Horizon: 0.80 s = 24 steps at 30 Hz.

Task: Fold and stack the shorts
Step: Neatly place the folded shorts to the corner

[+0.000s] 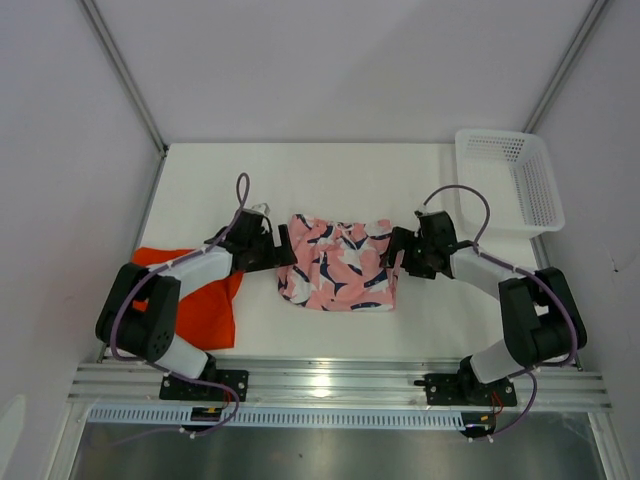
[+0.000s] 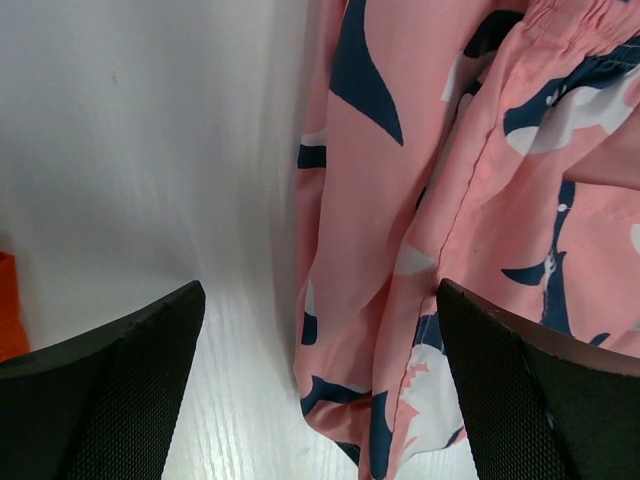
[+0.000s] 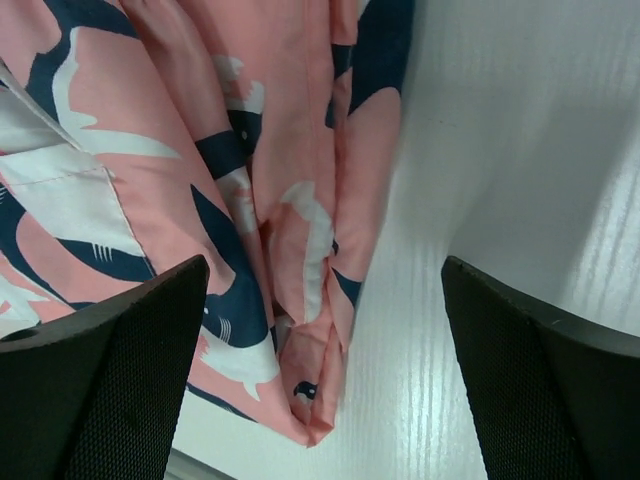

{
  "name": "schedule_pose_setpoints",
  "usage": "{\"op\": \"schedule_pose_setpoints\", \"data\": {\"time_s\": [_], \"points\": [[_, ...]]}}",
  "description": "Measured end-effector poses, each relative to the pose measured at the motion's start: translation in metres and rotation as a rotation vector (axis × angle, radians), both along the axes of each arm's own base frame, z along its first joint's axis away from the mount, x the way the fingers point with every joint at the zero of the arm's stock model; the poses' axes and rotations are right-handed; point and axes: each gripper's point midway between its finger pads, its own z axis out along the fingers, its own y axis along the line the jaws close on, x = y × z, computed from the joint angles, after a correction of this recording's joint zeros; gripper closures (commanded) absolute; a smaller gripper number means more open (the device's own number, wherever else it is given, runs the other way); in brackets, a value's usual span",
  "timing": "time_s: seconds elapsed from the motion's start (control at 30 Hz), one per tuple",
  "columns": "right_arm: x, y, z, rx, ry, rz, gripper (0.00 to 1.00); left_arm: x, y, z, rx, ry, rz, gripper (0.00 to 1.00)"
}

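The pink shorts (image 1: 340, 265) with navy-and-white fish print lie folded in a rumpled block mid-table. My left gripper (image 1: 285, 248) is at their left edge and my right gripper (image 1: 392, 250) at their right edge. Both are open. In the left wrist view the pink shorts (image 2: 400, 200) lie on the table between the wide-apart fingers of the left gripper (image 2: 320, 300), unpinched. The right wrist view shows a folded corner of the pink shorts (image 3: 250, 150) resting on the table between the spread fingers of the right gripper (image 3: 325, 270). The orange shorts (image 1: 205, 305) lie at the near left, partly under the left arm.
A white mesh basket (image 1: 510, 175) stands at the far right corner. The white table (image 1: 330, 185) is bordered by grey walls, with a metal rail (image 1: 340, 385) along its near edge. An orange sliver (image 2: 8, 320) shows at the left wrist view's edge.
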Motion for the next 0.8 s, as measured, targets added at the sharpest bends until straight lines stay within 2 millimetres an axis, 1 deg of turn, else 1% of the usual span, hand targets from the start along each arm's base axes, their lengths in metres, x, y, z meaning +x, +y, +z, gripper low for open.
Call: {"op": "schedule_pose_setpoints", "data": {"time_s": [0.1,0.17,0.27,0.3,0.33,0.47,0.5,0.57,0.6,0.67,0.7,0.73,0.77,0.8], "points": [[0.007,0.007,0.0,0.031,-0.02,0.011,0.0,-0.001,-0.002,-0.011,-0.008,0.013,-0.009,0.01],[0.012,0.013,0.001,0.06,-0.037,0.021,0.0,0.003,-0.006,-0.011,-0.022,-0.002,-0.016,0.01],[0.019,0.022,0.002,0.093,-0.056,0.039,0.07,0.012,-0.012,-0.011,-0.043,-0.029,-0.025,0.01],[0.021,0.025,0.002,0.098,-0.061,0.045,0.12,0.015,-0.014,-0.011,-0.052,-0.038,-0.029,0.01],[0.022,0.028,0.002,0.103,-0.066,0.052,0.15,0.017,-0.016,-0.01,-0.059,-0.046,-0.032,0.01],[0.023,0.04,0.001,0.115,-0.075,0.079,0.21,0.027,-0.023,-0.009,-0.087,-0.072,-0.047,0.02],[0.023,0.042,0.001,0.118,-0.077,0.084,0.28,0.029,-0.025,-0.009,-0.094,-0.076,-0.05,0.04],[0.019,0.045,-0.001,0.116,-0.07,0.093,0.35,0.032,-0.029,-0.009,-0.108,-0.084,-0.06,0.09],[0.017,0.047,-0.003,0.115,-0.061,0.093,0.41,0.034,-0.031,-0.009,-0.115,-0.087,-0.065,0.14],[0.015,0.049,-0.004,0.113,-0.054,0.098,0.46,0.035,-0.033,-0.01,-0.126,-0.089,-0.07,0.22],[0.013,0.05,-0.006,0.111,-0.048,0.1,0.51,0.035,-0.035,-0.011,-0.132,-0.087,-0.072,0.32],[0.012,0.051,-0.006,0.111,-0.045,0.104,0.53,0.035,-0.036,-0.012,-0.137,-0.082,-0.073,0.37],[0.012,0.052,-0.007,0.11,-0.042,0.104,0.58,0.034,-0.037,-0.013,-0.139,-0.074,-0.078,0.48],[0.01,0.053,-0.008,0.109,-0.038,0.106,0.67,0.034,-0.038,-0.015,-0.142,-0.068,-0.082,0.54]]}}
